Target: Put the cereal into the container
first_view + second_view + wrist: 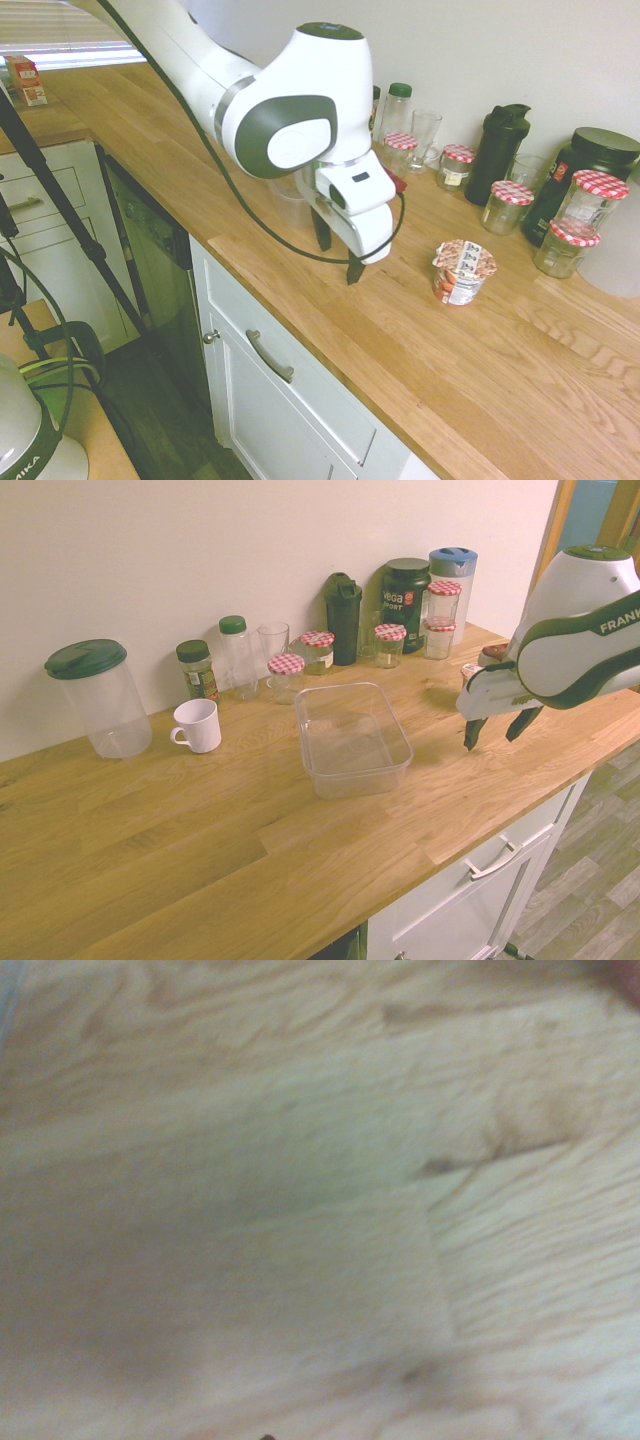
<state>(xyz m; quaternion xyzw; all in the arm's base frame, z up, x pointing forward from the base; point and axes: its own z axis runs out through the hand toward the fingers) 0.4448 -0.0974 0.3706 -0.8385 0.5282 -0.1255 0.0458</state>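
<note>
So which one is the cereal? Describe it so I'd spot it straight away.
On the long wooden counter, look out in front of the row of jars and bottles by the wall. The cereal is a small tapered cup standing alone there, with a brown patterned foil lid, unlike the jars' red-checked ones.

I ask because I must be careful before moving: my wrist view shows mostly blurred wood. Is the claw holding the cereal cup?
Observer: No. The cereal cup stands on the counter, apart from the claw, with its lid up.
Operator: Thank you. Are the fingers of the claw open or closed?
Observer: Open; both exterior views show a gap between them.
Operator: And the container, does it have something inside?
Observer: Nothing that I can see. The clear container stands with its open top upward.
</note>
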